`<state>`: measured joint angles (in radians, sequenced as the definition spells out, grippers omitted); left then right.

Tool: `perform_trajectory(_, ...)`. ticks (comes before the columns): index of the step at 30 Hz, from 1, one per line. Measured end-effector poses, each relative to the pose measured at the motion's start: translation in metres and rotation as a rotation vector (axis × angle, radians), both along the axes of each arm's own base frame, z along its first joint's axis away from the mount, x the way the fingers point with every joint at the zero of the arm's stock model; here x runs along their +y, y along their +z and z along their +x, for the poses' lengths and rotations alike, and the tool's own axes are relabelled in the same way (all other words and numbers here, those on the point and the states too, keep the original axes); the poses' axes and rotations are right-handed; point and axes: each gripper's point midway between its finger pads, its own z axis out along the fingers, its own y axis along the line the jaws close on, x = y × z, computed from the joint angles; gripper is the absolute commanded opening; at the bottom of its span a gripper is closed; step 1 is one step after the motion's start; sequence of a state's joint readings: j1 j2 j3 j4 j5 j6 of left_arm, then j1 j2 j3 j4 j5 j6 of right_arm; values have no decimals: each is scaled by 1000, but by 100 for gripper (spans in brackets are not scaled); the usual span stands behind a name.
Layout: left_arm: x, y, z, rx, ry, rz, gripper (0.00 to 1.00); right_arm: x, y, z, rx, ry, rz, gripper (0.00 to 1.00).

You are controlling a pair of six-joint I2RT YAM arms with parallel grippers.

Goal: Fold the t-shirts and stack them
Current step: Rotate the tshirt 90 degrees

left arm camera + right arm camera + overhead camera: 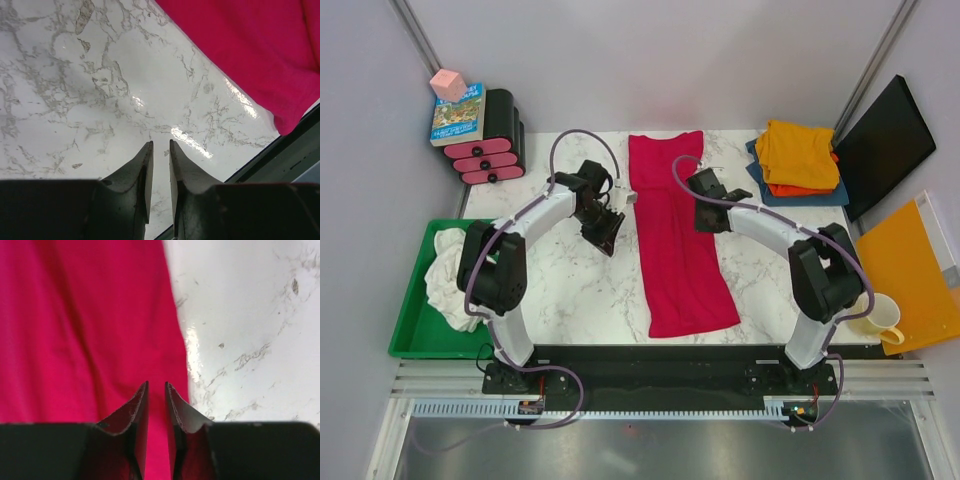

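The crimson t-shirt (675, 240) lies as a long narrow strip down the middle of the tabletop (570, 290). I judge an end-to-end fold comes next, so I'd pinch both corners evenly. My left fingers (142, 170) hang slightly apart over bare marble, empty. My right fingers (137, 405), equally narrow, hover at its right edge, holding nothing.

- Cut off by the top and right edges of the left wrist view: crimson-red t-shirt (250, 50), with only one corner in frame.
- Cropped on three sides in the right wrist view: the same shirt.
- Mostly buried under the yellow-orange t-shirt (797, 152) and orange t-shirt (798, 189): blue t-shirt (832, 196), with only its edges showing.
- Partly hidden behind the left arm (495, 265): white t-shirt (445, 280) in the green tray (415, 300).
- Cropped by the right edge of the top view: orange board (910, 270).
- Too small to read: lettering on the book (458, 115).
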<state>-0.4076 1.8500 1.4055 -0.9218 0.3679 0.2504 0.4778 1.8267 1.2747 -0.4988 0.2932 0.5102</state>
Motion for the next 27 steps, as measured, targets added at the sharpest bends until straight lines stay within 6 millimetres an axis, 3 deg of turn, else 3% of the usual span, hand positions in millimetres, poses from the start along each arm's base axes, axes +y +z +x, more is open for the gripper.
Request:
perform_trajectory(3, 0, 11, 4, -38, 7, -17, 26, 21, 23, -13, -70, 67, -2, 25)
perform_trajectory(5, 3, 17, 8, -59, 18, -26, 26, 42, 31, -33, -101, 142, 22, 24)
perform_trajectory(8, 11, 21, 10, -76, 46, -34, 25, 70, 27, -65, -90, 247, 49, 16)
perform_trajectory(11, 30, 26, 17, -87, 104, -41, 25, 83, 12, -77, -58, 285, 53, 13)
perform_trajectory(18, 74, 41, 32, -128, 246, -68, 25, 89, -38, -80, 39, 294, 19, 13)
perform_trajectory(27, 79, 50, 18, -154, 255, -77, 25, 133, -38, -58, 2, 340, 63, 13)
